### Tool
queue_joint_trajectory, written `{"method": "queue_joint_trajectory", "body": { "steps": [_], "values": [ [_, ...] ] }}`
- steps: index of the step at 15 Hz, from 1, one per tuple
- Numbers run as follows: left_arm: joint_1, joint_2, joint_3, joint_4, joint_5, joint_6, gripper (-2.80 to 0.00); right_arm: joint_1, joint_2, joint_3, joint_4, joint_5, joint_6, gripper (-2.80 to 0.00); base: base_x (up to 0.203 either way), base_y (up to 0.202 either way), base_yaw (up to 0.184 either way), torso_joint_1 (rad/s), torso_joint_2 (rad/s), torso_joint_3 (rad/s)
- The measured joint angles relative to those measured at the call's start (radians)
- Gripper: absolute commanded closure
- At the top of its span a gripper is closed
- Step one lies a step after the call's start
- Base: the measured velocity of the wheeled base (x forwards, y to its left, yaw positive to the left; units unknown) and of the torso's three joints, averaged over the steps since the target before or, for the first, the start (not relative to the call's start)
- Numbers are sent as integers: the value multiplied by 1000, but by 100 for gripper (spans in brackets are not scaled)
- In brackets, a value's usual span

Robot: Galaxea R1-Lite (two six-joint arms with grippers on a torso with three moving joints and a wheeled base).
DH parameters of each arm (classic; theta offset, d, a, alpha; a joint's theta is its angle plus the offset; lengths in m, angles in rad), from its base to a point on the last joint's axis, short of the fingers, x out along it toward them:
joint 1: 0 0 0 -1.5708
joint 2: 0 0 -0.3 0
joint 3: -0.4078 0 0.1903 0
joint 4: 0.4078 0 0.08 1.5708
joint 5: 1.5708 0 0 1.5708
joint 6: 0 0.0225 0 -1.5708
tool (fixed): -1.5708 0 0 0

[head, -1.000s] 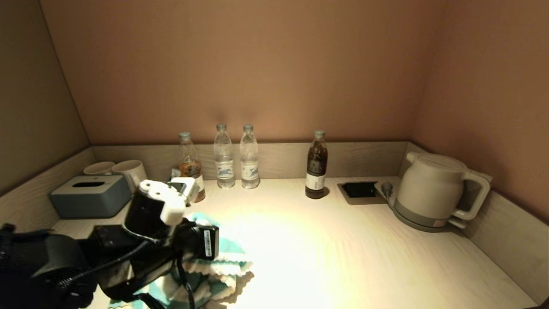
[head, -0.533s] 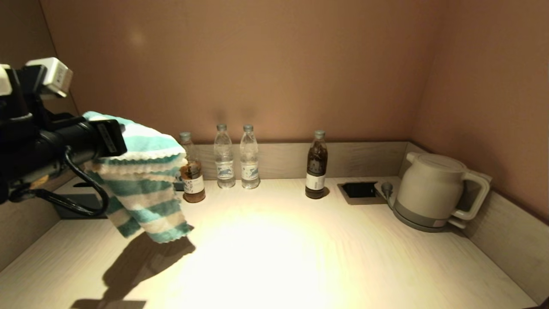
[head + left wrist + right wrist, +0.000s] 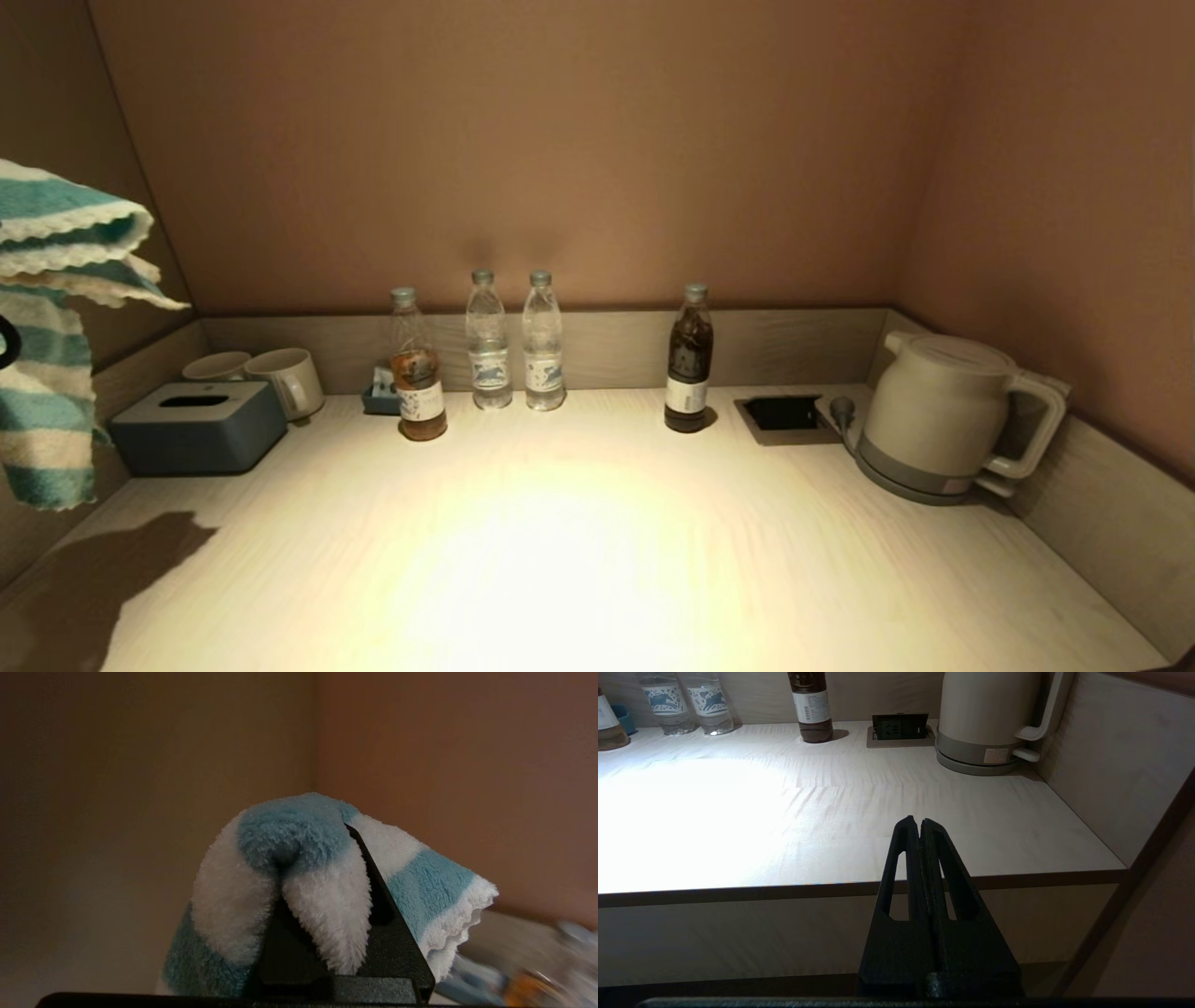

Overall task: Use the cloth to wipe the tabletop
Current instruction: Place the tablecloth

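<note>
Head view: the cloth (image 3: 42, 345), teal and white striped with scalloped white edges, hangs in the air at the far left edge of the view, well above the tabletop (image 3: 597, 560). Its lower end dangles beside the grey-blue tissue box (image 3: 198, 426) without touching the surface; its shadow falls on the near left corner. Left arm itself not visible here.

Left wrist view: left gripper (image 3: 322, 896) is clenched on the cloth, a bunched fold bulging over and between the black fingers (image 3: 392, 947), one striped flap hanging off to the side. Behind it, mostly wall, with blurred tabletop items at the lower right.

Right wrist view: right gripper (image 3: 919, 826) sits higher than the tabletop, at the counter's front edge, jaws pressed together, nothing between them. Parked.

On the tabletop along the back rim: two white mugs (image 3: 285, 378) behind the tissue box, a bottle with amber liquid (image 3: 415, 369), two clear water bottles (image 3: 513, 341), a dark bottle (image 3: 689, 359), a black rectangular recess (image 3: 784, 413), and a cream electric kettle (image 3: 943, 415) on its base in the right corner. Bright light pool on the centre of the surface.
</note>
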Motion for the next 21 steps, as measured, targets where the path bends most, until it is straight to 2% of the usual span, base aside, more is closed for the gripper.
{"method": "queue_joint_trajectory", "body": {
  "steps": [3, 5, 7, 16, 19, 21],
  "values": [
    [126, 44, 32, -202, -3, 69, 0, 0, 0, 0, 0, 0, -1, 0, 0, 0, 0, 0, 0, 0],
    [161, 90, 58, -321, -4, 103, 0, 0, 0, 0, 0, 0, -1, 0, 0, 0, 0, 0, 0, 0],
    [169, 131, 84, -376, -2, 103, 0, 0, 0, 0, -1, 0, 0, 0, 0, 0, 0, 0, 0, 0],
    [185, 250, 114, -373, -19, 31, 0, 0, 0, 0, 0, 0, 0, 0, 0, 0, 0, 0, 0, 0],
    [186, 315, 118, -331, -13, -15, 0, 0, 0, 0, 0, 0, -1, 0, 0, 0, 0, 0, 0, 0],
    [190, 371, 106, -258, -11, -59, 0, 0, 0, 0, 0, -1, 0, 0, 0, 0, 0, 0, 0, 0]
  ]
}}
